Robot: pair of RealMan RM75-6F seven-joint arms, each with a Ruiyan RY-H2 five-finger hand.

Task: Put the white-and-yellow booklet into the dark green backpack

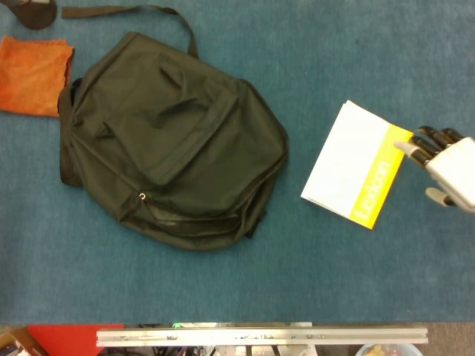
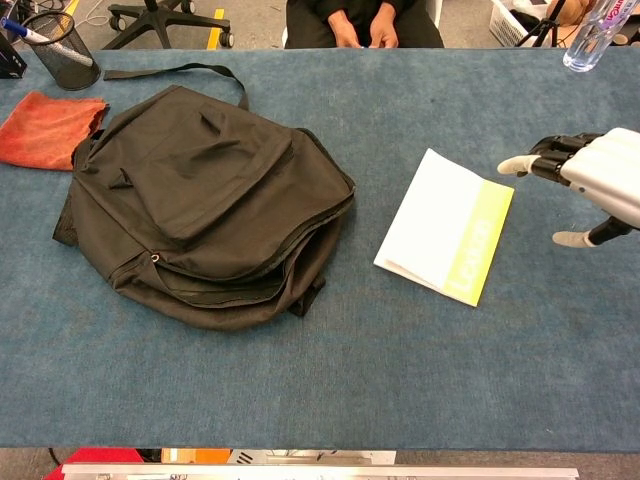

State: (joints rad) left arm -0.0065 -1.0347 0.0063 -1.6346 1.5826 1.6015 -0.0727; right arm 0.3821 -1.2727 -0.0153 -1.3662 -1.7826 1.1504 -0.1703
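Note:
The dark green backpack lies flat on the blue table at the left, its zipper pull facing me. The white-and-yellow booklet lies flat to its right, yellow strip on the far right side. My right hand has come in from the right edge, fingers spread and empty, its fingertips just beside the booklet's yellow edge; whether they touch it I cannot tell. My left hand is out of both views.
An orange cloth lies left of the backpack, a mesh pen cup behind it. A clear bottle stands at the back right. A seated person is across the table. A backpack strap trails toward the far edge.

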